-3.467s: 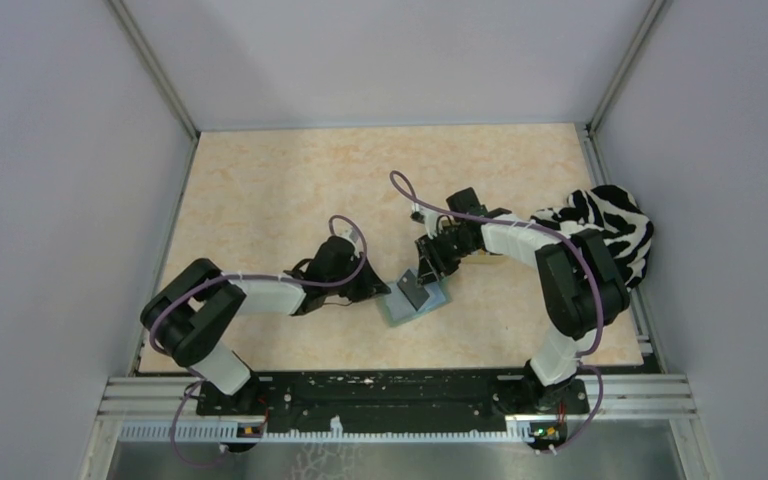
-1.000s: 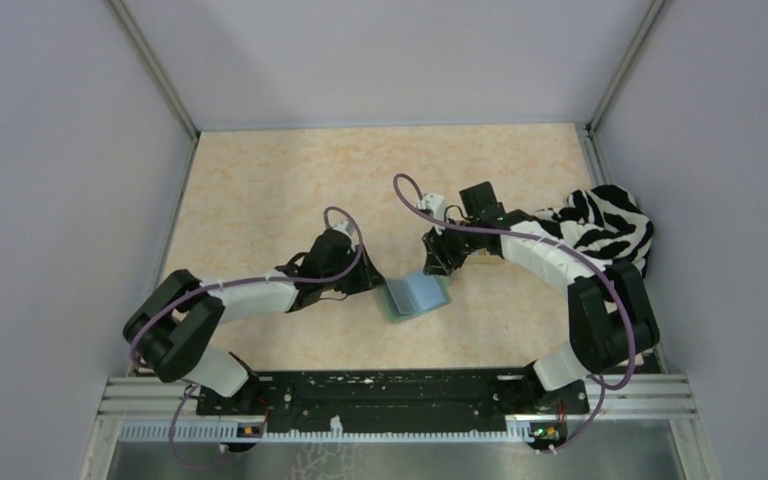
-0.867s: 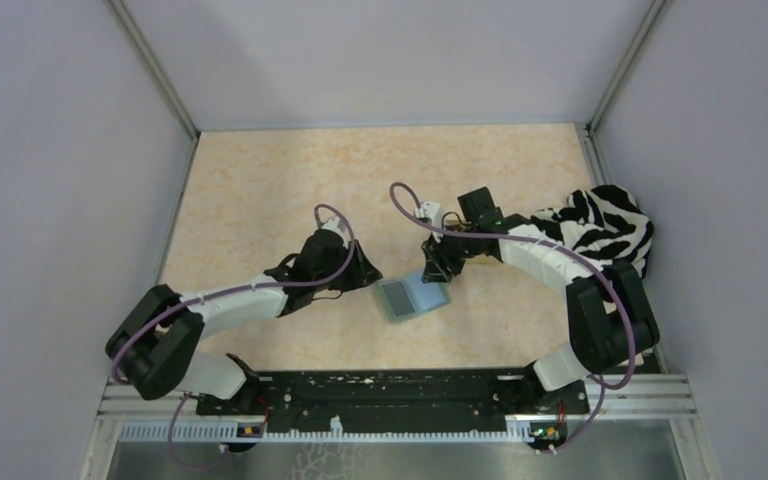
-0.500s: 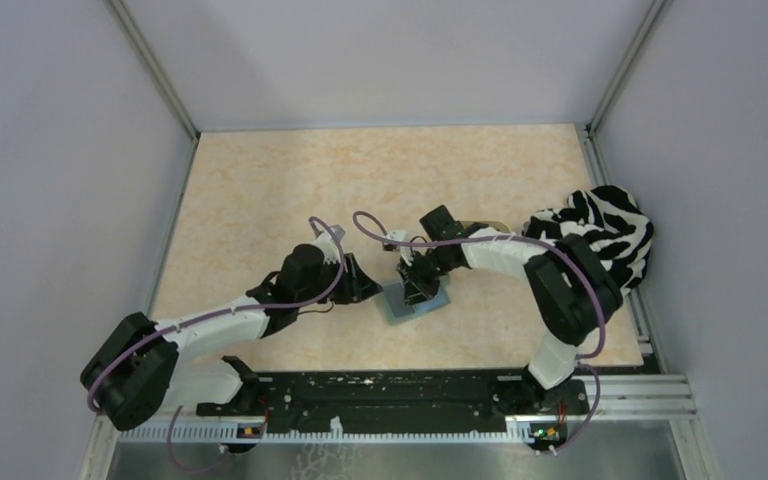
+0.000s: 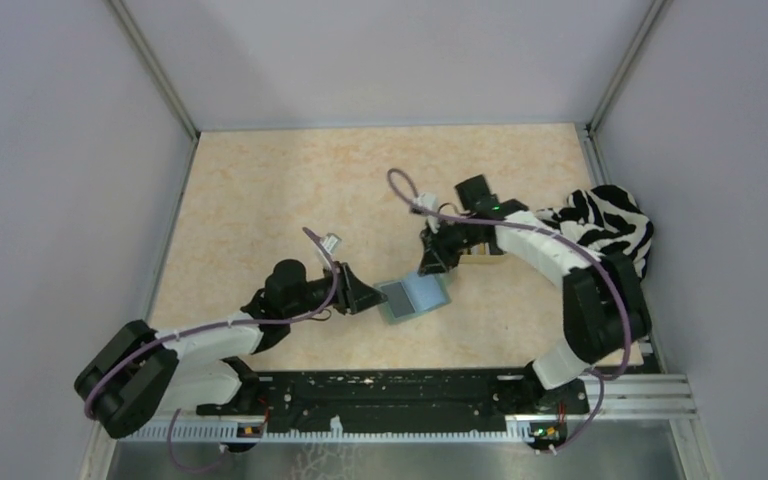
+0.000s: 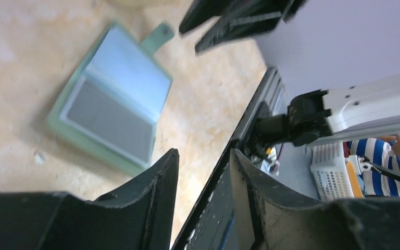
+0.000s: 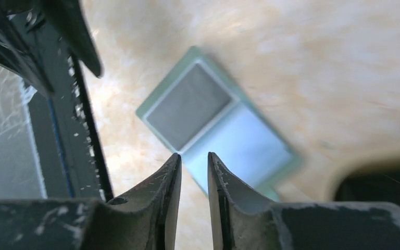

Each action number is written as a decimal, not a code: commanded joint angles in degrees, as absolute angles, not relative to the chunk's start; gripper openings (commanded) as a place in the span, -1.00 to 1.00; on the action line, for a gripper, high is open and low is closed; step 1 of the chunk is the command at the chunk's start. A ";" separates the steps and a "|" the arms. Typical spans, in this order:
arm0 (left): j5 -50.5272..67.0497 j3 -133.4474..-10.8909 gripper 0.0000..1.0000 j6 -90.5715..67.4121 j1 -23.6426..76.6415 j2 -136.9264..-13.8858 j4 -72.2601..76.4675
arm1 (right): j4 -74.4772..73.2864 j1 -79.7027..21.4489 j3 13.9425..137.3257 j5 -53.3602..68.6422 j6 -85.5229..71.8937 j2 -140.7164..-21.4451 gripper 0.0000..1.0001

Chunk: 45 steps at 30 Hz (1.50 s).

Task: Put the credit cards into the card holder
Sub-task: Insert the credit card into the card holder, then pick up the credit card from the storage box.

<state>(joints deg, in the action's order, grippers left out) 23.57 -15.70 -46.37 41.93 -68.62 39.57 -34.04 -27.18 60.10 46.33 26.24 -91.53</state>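
The card holder point(image 7: 216, 122) looks blurred, the tan tray point(image 7: 375, 156) cut off.

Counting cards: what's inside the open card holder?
The card holder lies open: one half a clear pocket with a dark grey card in it, the other bare light blue lining. Any cards tucked behind that card would be hidden.

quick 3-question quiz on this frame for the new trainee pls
1. True or false: the wallet lies open on the table.
2. The right tool holds: A a card, B the wallet, C nothing.
3. Fill in: the striped cloth sits at the table's ___ edge.
Key: 1 true; 2 C; 3 right.
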 commanded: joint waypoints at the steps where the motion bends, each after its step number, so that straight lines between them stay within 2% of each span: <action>1: 19.74 -16.61 0.07 -40.27 41.36 -60.43 38.28 | -29.94 -15.55 59.74 48.90 24.56 -79.12 -0.33; 3: 17.12 -17.06 0.35 -37.86 41.31 -56.53 35.14 | -25.23 -11.33 58.39 47.17 21.23 -76.10 -0.06; 5: 14.98 -17.41 0.81 -35.64 41.27 -52.38 32.05 | -22.65 -8.90 58.38 44.20 18.81 -74.86 0.26; 6: 13.48 -17.75 0.95 -34.76 41.27 -50.20 30.47 | -22.57 -8.73 59.00 42.77 18.28 -74.96 0.42; 7: 12.10 -18.05 0.97 -33.82 41.23 -48.31 28.99 | -23.44 -8.63 60.35 41.77 18.39 -75.67 0.53; 8: 10.52 -18.80 0.97 -33.02 41.22 -46.29 26.51 | -24.77 -8.62 62.28 41.33 18.15 -76.84 0.57; 13: 5.58 -30.28 0.97 -22.54 41.22 -42.38 11.16 | -31.94 -8.17 72.06 48.16 12.12 -88.52 0.46; 16: 2.86 -40.62 0.97 -18.67 41.22 -46.67 0.97 | -27.89 -7.83 70.80 48.00 7.92 -92.31 0.39; 21: 6.59 -55.39 0.94 -11.29 41.22 -54.71 -12.28 | -23.39 -7.51 67.75 43.81 4.67 -94.75 0.35; 27: 3.34 -52.60 0.94 -3.27 40.32 -60.69 -6.25 | -22.12 -7.53 66.97 36.96 2.07 -97.28 0.32; 28: 2.58 -51.95 0.88 -2.73 39.89 -62.06 -6.96 | -21.88 -7.48 66.77 35.95 1.83 -97.56 0.28; 31: -3.47 -52.65 0.86 -1.48 39.83 -64.46 -12.38 | -21.24 -7.48 66.36 35.04 0.93 -98.66 0.18; 35: -7.05 -50.91 0.86 1.17 39.81 -62.42 -11.32 | -21.96 -7.47 67.14 33.08 -1.58 -100.96 0.07; 45: -8.01 -50.47 0.87 2.54 39.82 -60.63 -11.05 | -20.95 -7.47 65.95 30.40 -3.98 -101.67 0.04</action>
